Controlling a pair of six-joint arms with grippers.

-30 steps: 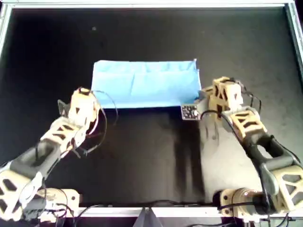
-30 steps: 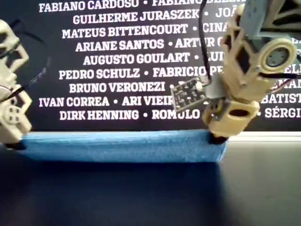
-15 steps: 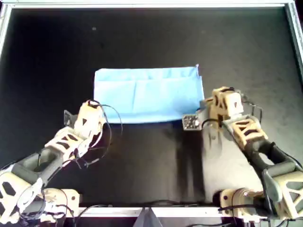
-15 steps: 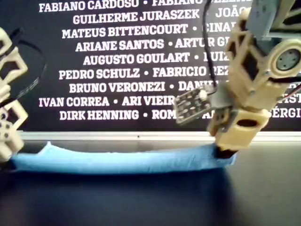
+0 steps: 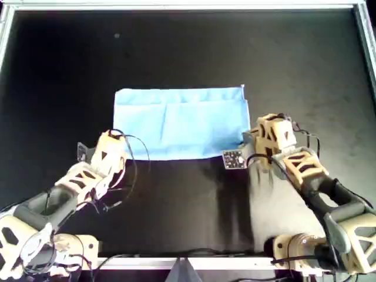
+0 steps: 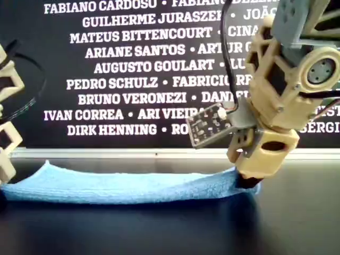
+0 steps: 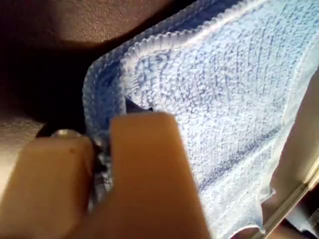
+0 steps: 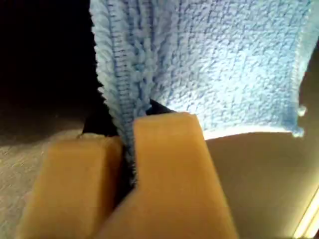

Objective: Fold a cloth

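The light-blue cloth (image 5: 179, 120) lies as a wide rectangle on the black table, its far part showing a doubled layer. My left gripper (image 5: 119, 153) is shut on the cloth's near corner at the overhead view's left. The left wrist view shows that corner of the cloth (image 7: 224, 99) pinched in my left gripper (image 7: 102, 142). My right gripper (image 5: 251, 143) is shut on the near corner at the overhead view's right. There the cloth (image 8: 224, 59) has its hem squeezed in my right gripper (image 8: 127, 144). From the exterior view the cloth (image 6: 122, 186) sags low between the arms, and my right gripper (image 6: 247, 179) holds one end.
A metal frame (image 5: 188, 6) rims the black table. A small circuit board (image 5: 234, 158) sticks out beside the right gripper. A wall of white names (image 6: 133, 69) stands behind the table. A pale glare patch (image 5: 276, 205) marks the near table at the overhead view's right.
Both grippers have drawn the cloth's near edge toward the table's near side and lower. The blue rectangle now reaches further forward, and the edge sags instead of standing raised.
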